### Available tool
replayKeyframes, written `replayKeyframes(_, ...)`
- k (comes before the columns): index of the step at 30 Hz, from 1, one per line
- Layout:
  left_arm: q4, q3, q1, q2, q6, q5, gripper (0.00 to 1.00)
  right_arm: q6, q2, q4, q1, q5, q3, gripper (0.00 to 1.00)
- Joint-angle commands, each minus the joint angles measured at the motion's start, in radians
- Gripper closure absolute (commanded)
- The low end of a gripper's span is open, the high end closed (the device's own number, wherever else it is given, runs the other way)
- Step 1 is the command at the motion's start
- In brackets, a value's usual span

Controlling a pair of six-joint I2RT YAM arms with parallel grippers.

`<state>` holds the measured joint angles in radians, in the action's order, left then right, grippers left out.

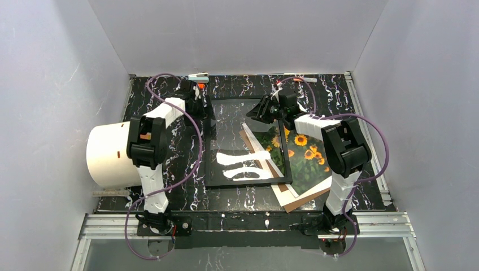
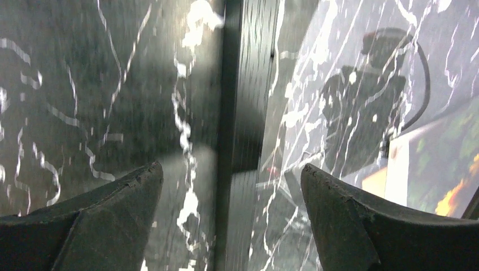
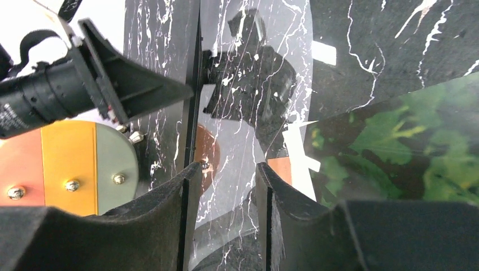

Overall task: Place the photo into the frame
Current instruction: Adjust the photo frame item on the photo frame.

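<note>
The black frame (image 1: 210, 148) with its clear pane lies flat in the middle of the table. The sunflower photo (image 1: 308, 153) lies face up at its right, its left part under the pane. My left gripper (image 1: 202, 107) stands open at the frame's far left corner. In the left wrist view its fingers (image 2: 231, 169) straddle the frame's black bar (image 2: 240, 84), well clear of it. My right gripper (image 1: 261, 110) is over the frame's far right corner. Its fingers (image 3: 229, 166) are apart, with only the pane showing in the gap. The frame's edge (image 3: 196, 56) runs by the left fingertip. The photo (image 3: 395, 147) lies to the right.
A brown backing board (image 1: 302, 199) lies under the photo and sticks out toward the near right. A large white cylinder (image 1: 107, 155) lies on its side at the table's left edge, beside the left arm. White walls close in three sides.
</note>
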<state>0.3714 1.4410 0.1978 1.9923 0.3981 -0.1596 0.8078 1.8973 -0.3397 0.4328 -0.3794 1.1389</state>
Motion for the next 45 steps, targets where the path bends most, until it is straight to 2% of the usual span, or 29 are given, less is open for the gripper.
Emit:
replayKeyframes(1,-0.015,0.128,-0.006,0.083,0.021,0.057,0.1,-0.043,-0.048,0.005,-0.016,-0.039,0.026,0.52)
replayKeyframes(5,-0.037,0.234,-0.006,0.167,0.025,0.075,0.1,-0.069,-0.044,0.022,-0.019,-0.052,0.045,0.52)
replayKeyframes(8,-0.03,0.296,-0.006,0.219,0.018,0.081,0.06,-0.084,-0.03,0.036,-0.02,-0.059,0.067,0.52)
replayKeyframes(13,-0.021,0.319,-0.006,0.258,0.008,0.094,0.04,-0.091,0.005,0.045,-0.022,-0.07,0.102,0.53)
replayKeyframes(16,-0.012,0.327,-0.006,0.279,0.008,0.101,0.08,-0.091,0.034,0.044,-0.022,-0.079,0.13,0.54)
replayKeyframes(22,-0.006,0.323,-0.006,0.299,0.01,0.097,0.28,-0.076,0.118,0.031,-0.022,-0.07,0.211,0.58)
replayKeyframes(27,-0.006,0.298,-0.006,0.298,0.001,0.09,0.36,-0.051,0.225,0.007,-0.014,-0.054,0.325,0.6)
replayKeyframes(36,0.004,0.3,-0.007,0.302,-0.01,0.062,0.38,-0.008,0.43,-0.017,0.013,-0.014,0.549,0.63)
replayKeyframes(45,0.012,0.294,-0.006,0.298,-0.016,0.036,0.38,-0.002,0.57,0.044,0.035,0.022,0.722,0.65)
